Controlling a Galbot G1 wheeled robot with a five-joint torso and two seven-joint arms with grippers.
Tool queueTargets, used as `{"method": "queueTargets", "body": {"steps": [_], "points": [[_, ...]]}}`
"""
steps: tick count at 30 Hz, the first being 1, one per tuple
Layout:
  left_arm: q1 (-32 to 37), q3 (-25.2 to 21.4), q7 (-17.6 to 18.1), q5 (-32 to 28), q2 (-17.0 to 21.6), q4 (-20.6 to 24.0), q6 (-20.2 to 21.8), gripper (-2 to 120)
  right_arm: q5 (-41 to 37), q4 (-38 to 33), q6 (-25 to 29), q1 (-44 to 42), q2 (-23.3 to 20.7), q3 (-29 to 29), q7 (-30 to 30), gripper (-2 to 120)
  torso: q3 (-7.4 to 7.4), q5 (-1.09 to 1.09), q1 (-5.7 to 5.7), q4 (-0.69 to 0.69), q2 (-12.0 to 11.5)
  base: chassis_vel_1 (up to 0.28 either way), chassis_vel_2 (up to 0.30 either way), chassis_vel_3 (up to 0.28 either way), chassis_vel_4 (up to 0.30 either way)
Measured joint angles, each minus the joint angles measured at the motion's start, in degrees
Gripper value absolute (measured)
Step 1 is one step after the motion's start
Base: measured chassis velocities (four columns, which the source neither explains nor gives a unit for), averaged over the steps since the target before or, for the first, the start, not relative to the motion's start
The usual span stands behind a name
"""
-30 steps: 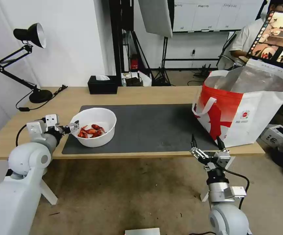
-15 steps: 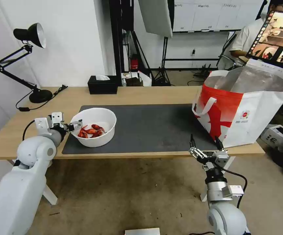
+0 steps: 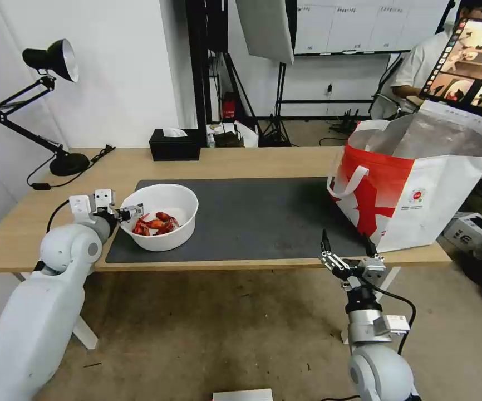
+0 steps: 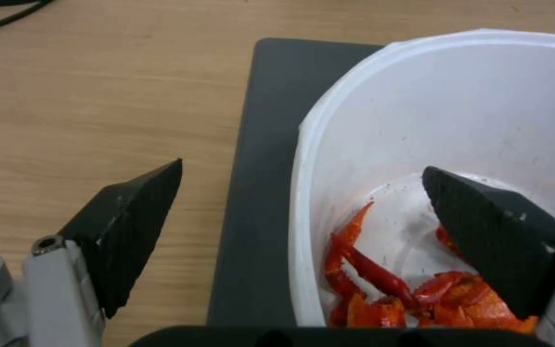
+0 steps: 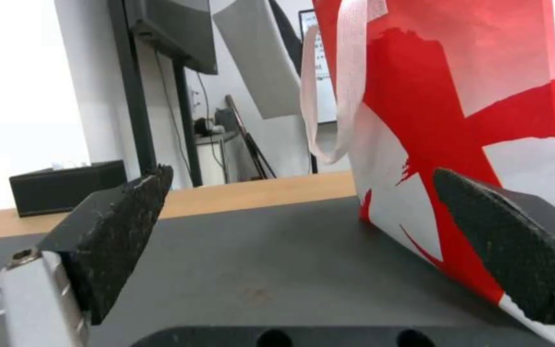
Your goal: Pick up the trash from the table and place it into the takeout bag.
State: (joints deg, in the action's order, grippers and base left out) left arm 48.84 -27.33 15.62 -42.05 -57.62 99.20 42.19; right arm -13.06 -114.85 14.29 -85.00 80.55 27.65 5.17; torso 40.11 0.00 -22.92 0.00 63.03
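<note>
While the white bowl of crayfish shells (image 3: 161, 216) is sitting at the grey mat's (image 3: 252, 217) left end, the left gripper (image 3: 131, 212) is reaching its rim. Left wrist: fingers (image 4: 130, 226) are gaping wide, straddling the bowl wall, gripping nothing. Right wrist: right gripper (image 5: 303, 241) is hanging open, empty, beside the takeout bag (image 5: 457, 120).

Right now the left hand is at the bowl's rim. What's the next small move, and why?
Probably close the left hand on the near wall of the white bowl. Its fingers are open and straddle the rim, one outside over the mat, one inside above the crayfish shells. The right hand waits open by the takeout bag.
</note>
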Motion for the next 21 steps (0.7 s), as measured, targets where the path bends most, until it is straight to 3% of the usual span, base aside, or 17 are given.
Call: {"method": "queueTargets", "body": {"steps": [2, 10, 13, 21], "points": [[0.0, 0.0, 0.0, 0.0, 0.0, -0.3, 0.0, 99, 0.0, 0.2, 0.0, 0.3, 0.0, 0.0, 0.0, 100, 0.0, 0.0, 0.0, 0.0, 0.0, 0.0, 0.0, 0.0, 0.0], [-0.2, 0.2, 0.0, 0.1, -0.3, -1.6, -0.1, 73, 0.0, 1.3, 0.0, 1.5, 0.0, -0.2, 0.8, 100, 0.0, -0.01, 0.0, 0.01, 0.0, 0.0, 0.0, 0.0, 0.0], [-0.4, 0.3, 0.0, 0.2, -0.5, -1.6, -0.1, 57, 0.1, 1.8, 0.0, 2.1, 0.0, -0.3, 1.2, 100, 0.0, 0.0, 0.0, 0.0, 0.0, 0.0, 0.0, 0.0, 0.0], [-0.5, 0.2, 0.0, 0.2, -0.4, -1.7, -0.1, 35, 0.1, 2.4, 0.0, 2.9, 0.0, -0.7, 1.5, 100, 0.0, 0.0, 0.0, 0.0, 0.0, 0.0, 0.0, 0.0, 0.0]]}}
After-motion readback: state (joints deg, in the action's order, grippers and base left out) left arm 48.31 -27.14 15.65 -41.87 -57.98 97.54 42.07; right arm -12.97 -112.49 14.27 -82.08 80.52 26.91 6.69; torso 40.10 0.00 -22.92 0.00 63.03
